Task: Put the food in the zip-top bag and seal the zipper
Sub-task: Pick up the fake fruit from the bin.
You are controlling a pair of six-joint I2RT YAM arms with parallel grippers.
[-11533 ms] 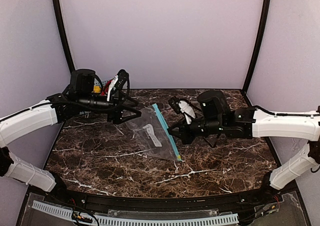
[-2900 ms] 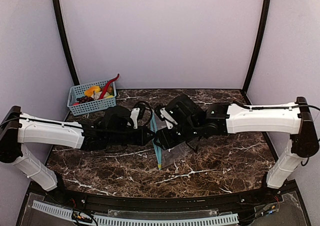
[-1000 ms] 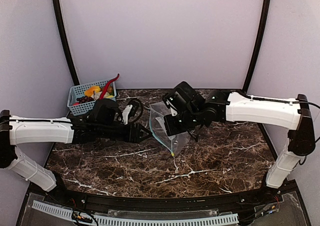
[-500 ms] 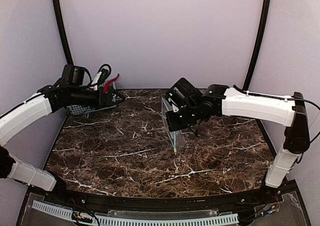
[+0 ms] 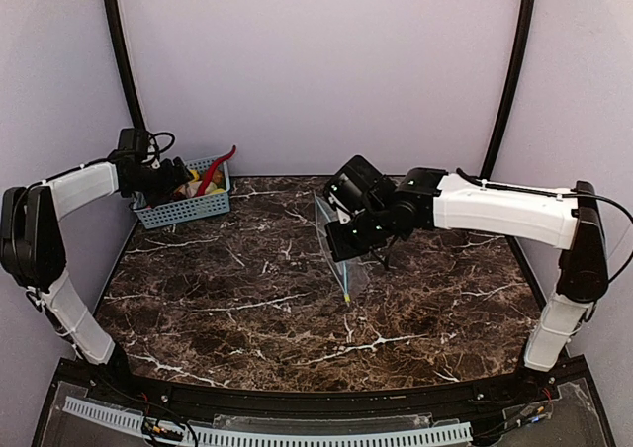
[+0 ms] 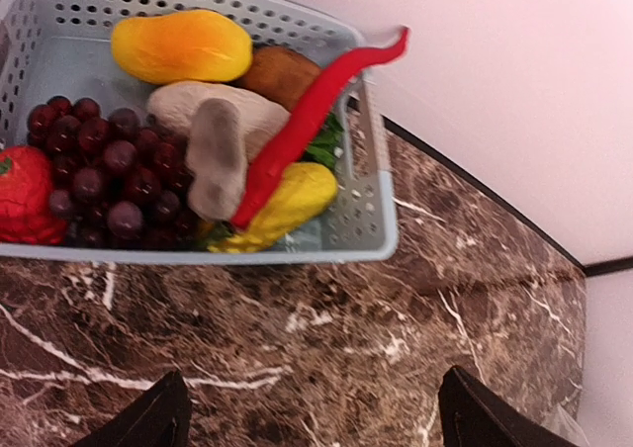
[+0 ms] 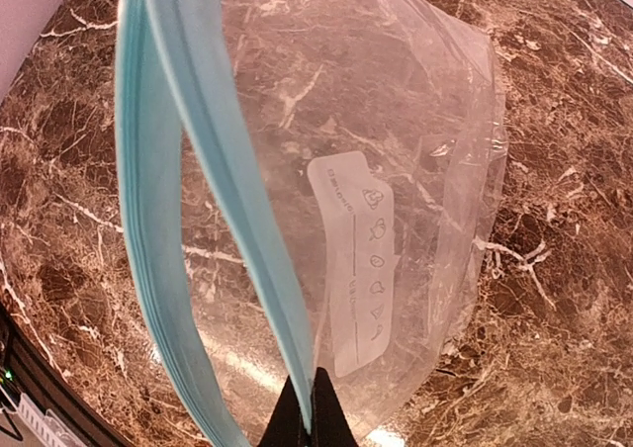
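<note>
My left claw (image 6: 316,422) hovered just beside the blue basket (image 6: 381,220), its fingers spread wide with nothing between them. Inside the basket lay the food: the grape bunch (image 6: 109,175), red fruit (image 6: 20,195), yellow piece (image 6: 178,46) and brown oval (image 6: 277,71). Well apart from the basket, over the counter (image 5: 247,309), my right claw (image 7: 309,412) was pinched tight on the zipper (image 7: 227,170) — the zip-top bag (image 7: 415,150) hung from it, mouth gaping.

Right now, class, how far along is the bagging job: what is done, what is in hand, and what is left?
Done: the zip-top bag is held upright, mouth open, with the right gripper pinching its zipper. In hand: the open left gripper hovers by the basket of food. Left: all food goes in, then sealing.
</note>
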